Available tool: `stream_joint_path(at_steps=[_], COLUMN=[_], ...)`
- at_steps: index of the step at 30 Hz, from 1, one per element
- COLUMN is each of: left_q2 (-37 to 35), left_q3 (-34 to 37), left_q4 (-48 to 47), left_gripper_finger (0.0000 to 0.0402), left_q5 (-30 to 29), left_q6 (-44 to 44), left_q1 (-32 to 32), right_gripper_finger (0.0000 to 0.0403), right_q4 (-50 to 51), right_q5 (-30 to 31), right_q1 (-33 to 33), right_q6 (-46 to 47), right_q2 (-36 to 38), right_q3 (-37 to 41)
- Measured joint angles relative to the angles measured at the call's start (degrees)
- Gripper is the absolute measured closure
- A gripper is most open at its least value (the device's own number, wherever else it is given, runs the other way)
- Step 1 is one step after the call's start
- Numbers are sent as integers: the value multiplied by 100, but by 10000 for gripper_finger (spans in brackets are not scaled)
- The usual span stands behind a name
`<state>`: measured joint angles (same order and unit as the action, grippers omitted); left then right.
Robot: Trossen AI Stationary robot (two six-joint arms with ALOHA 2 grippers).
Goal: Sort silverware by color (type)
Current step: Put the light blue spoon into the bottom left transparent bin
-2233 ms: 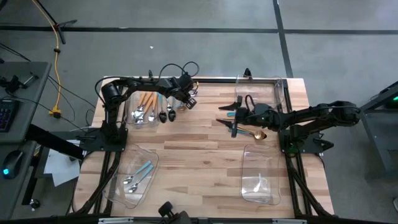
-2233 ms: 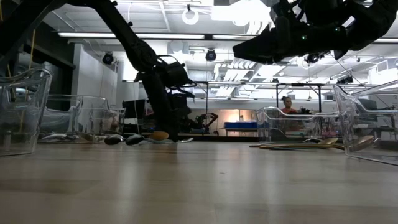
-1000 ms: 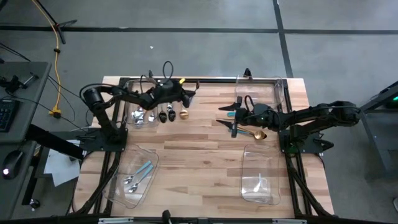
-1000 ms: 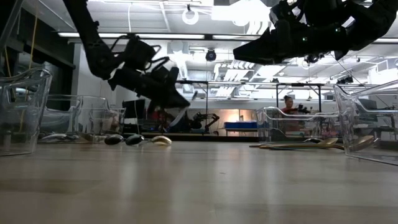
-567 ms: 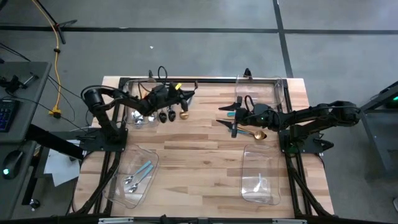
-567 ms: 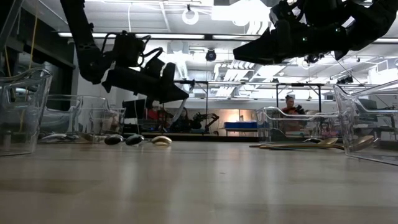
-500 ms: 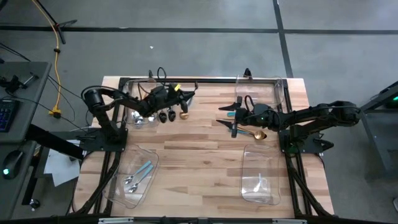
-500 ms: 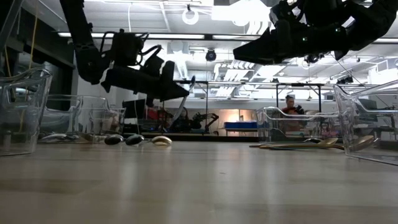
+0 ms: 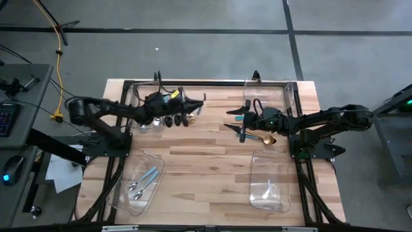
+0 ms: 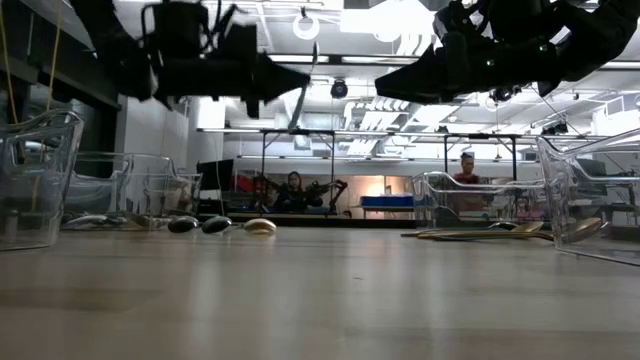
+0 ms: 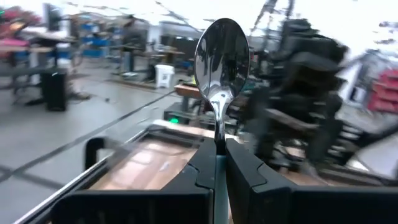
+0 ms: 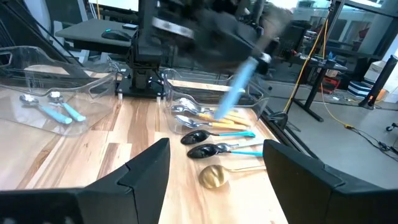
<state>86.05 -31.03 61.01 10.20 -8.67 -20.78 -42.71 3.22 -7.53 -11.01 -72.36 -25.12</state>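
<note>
My left gripper (image 9: 190,103) hangs over the table's far left part, shut on a silver spoon (image 11: 221,56) with a light-blue handle (image 12: 235,87). Below it, two black spoons with teal handles (image 9: 171,120) and a gold spoon (image 9: 190,118) lie flat on the wood. Orange-handled silverware (image 12: 205,114) lies in the far-left bin (image 9: 143,115). My right gripper (image 9: 230,120) stands open and level above the table's right half, holding nothing. Another gold spoon (image 9: 268,138) lies under that arm. My left gripper pinches the spoon's neck (image 11: 218,135), just under the bowl, between its two fingertips (image 11: 244,163). The fingers run level, pointing toward the table's right edge, and lie across the spoon. The spoon stands nearly upright, bowl up, handle hanging below the fingers, lifted clear of the table.
A near-left bin (image 9: 122,193) holds light-blue-handled spoons (image 9: 145,179). A near-right bin (image 9: 257,169) holds one piece, and a far-right bin (image 9: 290,87) stands behind my right arm. Bare wood lies between the two arms. A person sits in the room beyond the table.
My left gripper has risen with the blue-handled spoon and brought its fingertips a little toward the table's middle. It has tipped from slanting down to level and rolled, so the spoon now stands bowl up, higher above the spoons on the table.
</note>
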Motion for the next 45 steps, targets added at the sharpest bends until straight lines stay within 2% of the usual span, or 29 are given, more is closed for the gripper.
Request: stream_joint_path(at_steps=[5, 10, 14, 21, 24, 29, 35, 45], left_q2=[-699, -1022, -1071, -1317, -1661, -2217, -2558, -2546], left_q3=[0, 0, 1, 572, 908, 1266, 1329, 1331], left_q4=[-789, -884, -932, -483, -324, -358, -443, -462], left_gripper_finger=[401, 401, 401, 401, 401, 401, 401, 401], left_q5=[-91, -605, -1089, -1242, -1159, -884, -468, -453], left_q6=[486, 1013, 1348, 1219, 1039, 876, 926, 935], left_q1=[725, 1451, 1750, 1385, 1125, 908, 912, 921], right_gripper_finger=[160, 160, 160, 160, 160, 160, 160, 160], right_q4=[-238, -472, -521, -553, -748, -990, -1128, -1121], right_q5=[0, -2, -2, -119, -332, -358, -372, -372], right_q1=[4, 7, 7, 7, 7, 7, 7, 7], right_q6=[0, 60, 151, 197, 197, 349, 829, 1013], right_q2=[0, 0, 0, 0, 0, 0, 0, 0], right_q3=[0, 0, 0, 0, 0, 0, 0, 0])
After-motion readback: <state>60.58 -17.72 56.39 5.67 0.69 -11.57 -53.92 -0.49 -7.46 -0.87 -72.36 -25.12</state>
